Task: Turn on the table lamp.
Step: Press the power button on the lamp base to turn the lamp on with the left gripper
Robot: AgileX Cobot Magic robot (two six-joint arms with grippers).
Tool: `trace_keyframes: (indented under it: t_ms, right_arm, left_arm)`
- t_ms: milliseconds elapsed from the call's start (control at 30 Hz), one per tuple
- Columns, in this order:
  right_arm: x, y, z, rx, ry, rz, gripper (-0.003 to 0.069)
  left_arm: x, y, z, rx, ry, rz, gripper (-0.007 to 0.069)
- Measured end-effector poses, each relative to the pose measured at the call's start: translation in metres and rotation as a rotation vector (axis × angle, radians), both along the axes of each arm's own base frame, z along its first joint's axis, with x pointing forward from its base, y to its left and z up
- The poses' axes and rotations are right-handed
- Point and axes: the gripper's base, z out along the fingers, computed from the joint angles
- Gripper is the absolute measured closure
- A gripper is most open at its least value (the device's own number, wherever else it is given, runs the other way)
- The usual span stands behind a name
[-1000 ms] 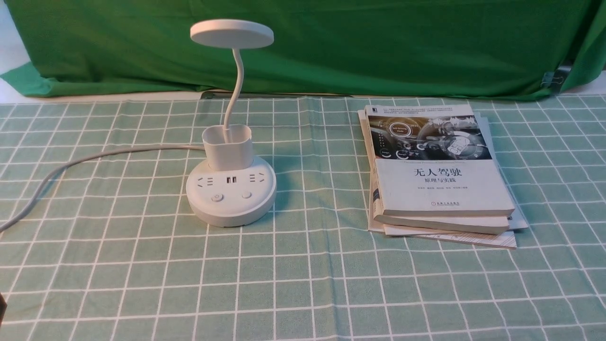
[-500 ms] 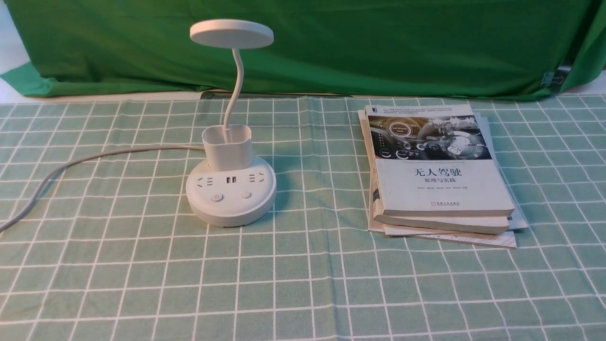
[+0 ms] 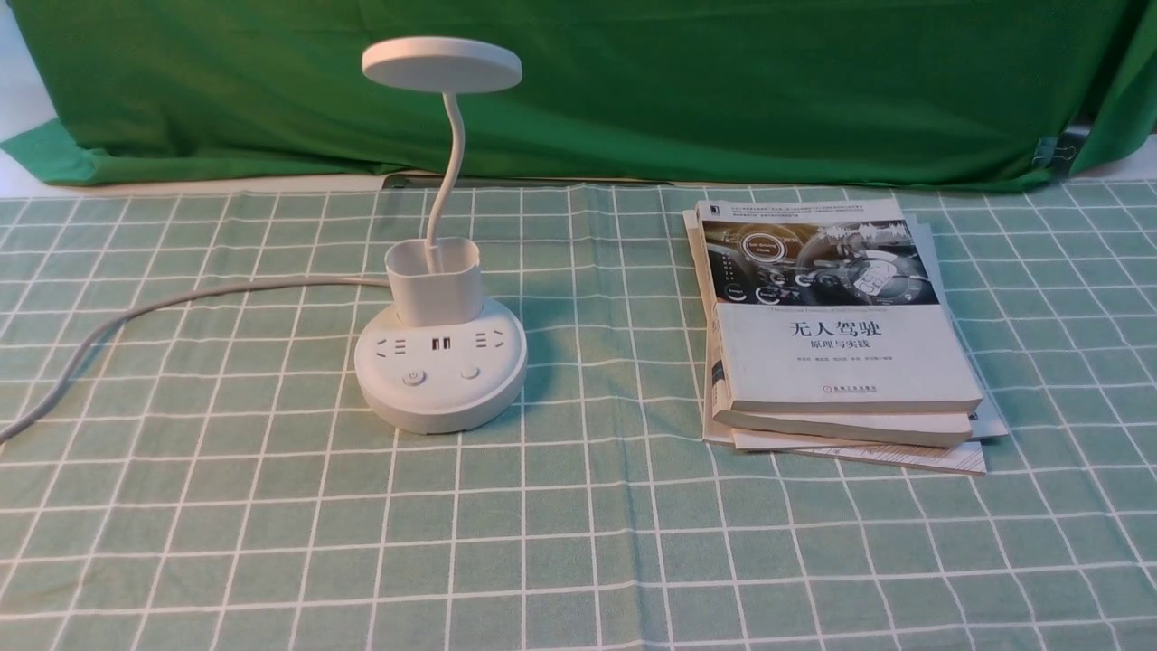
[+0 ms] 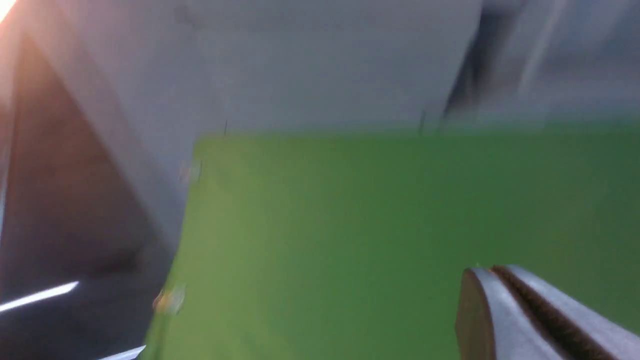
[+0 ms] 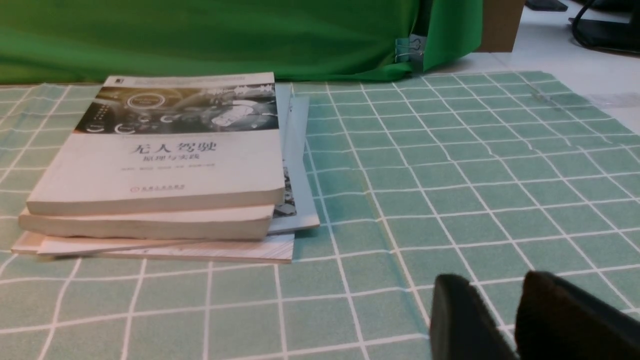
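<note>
Table lamp (image 3: 440, 362) stands unlit left of centre on the checked tablecloth (image 3: 578, 542), well apart from the book stack (image 3: 841, 353). My left gripper (image 4: 495, 280) is pinched shut, facing the green backdrop (image 4: 350, 225); right gripper (image 5: 500, 285) slightly parted. Risk: I press the wrong one of the buttons (image 3: 414, 377), or shove the base (image 3: 440, 402).

Cord (image 3: 181, 298) runs left from table lamp (image 3: 440, 362) and is cut by the frame edge. Gooseneck (image 3: 449, 163) foot is hidden inside the cup (image 3: 434, 280). Right of lamp: top book (image 3: 832, 316) has small print too tiny to read; lower books (image 3: 850, 429) mostly covered by it. Left wrist view is all motion blur: green cloth (image 4: 350, 225) and grey shapes, nothing sharp. Left gripper (image 4: 495, 280) is cut by pic edge, fingers pressed together. Right gripper (image 5: 512, 292) is also cut by edge; jaws are apart.
</note>
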Motion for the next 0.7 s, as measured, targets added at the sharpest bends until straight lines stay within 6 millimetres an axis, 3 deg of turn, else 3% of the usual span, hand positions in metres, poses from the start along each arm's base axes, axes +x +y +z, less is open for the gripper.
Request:
trace_keyframes:
  t_ms: [67, 167, 267, 367, 433, 533, 567, 633, 667, 700]
  right_arm:
    - [0.0, 0.0, 0.0, 0.0, 0.0, 0.0, 0.042]
    - [0.0, 0.0, 0.0, 0.0, 0.0, 0.0, 0.042]
    - [0.0, 0.0, 0.0, 0.0, 0.0, 0.0, 0.042]
    - [0.0, 0.0, 0.0, 0.0, 0.0, 0.0, 0.042]
    - [0.0, 0.0, 0.0, 0.0, 0.0, 0.0, 0.042]
    - [0.0, 0.0, 0.0, 0.0, 0.0, 0.0, 0.042]
    - [0.0, 0.0, 0.0, 0.0, 0.0, 0.0, 0.042]
    - [0.0, 0.0, 0.0, 0.0, 0.0, 0.0, 0.042]
    - [0.0, 0.0, 0.0, 0.0, 0.0, 0.0, 0.042]
    - [0.0, 0.0, 0.0, 0.0, 0.0, 0.0, 0.042]
  left_arm:
    - [-0.005, -0.001, 0.012, -0.038, -0.032, -0.074, 0.0623]
    - [-0.021, -0.007, 0.062, 0.01, 0.002, -0.116, 0.0622]
    - [-0.029, -0.003, 0.11, 0.02, 0.217, -0.028, 0.0622]
    - [-0.012, 0.009, 0.14, -0.065, 0.521, 0.079, 0.0622]
    - [0.012, 0.015, 0.135, -0.113, 0.75, 0.134, 0.0622]
    - [0.058, 0.016, 0.105, -0.213, 1.12, 0.103, 0.0622]
    - [0.064, 0.015, 0.102, -0.207, 1.155, 0.101, 0.0622]
    - [0.097, 0.002, 0.071, -0.168, 1.42, -0.027, 0.0622]
    - [0.097, 0.0, 0.07, -0.187, 1.427, -0.051, 0.0622]
    - [0.118, -0.013, 0.049, -0.135, 1.573, -0.198, 0.0621]
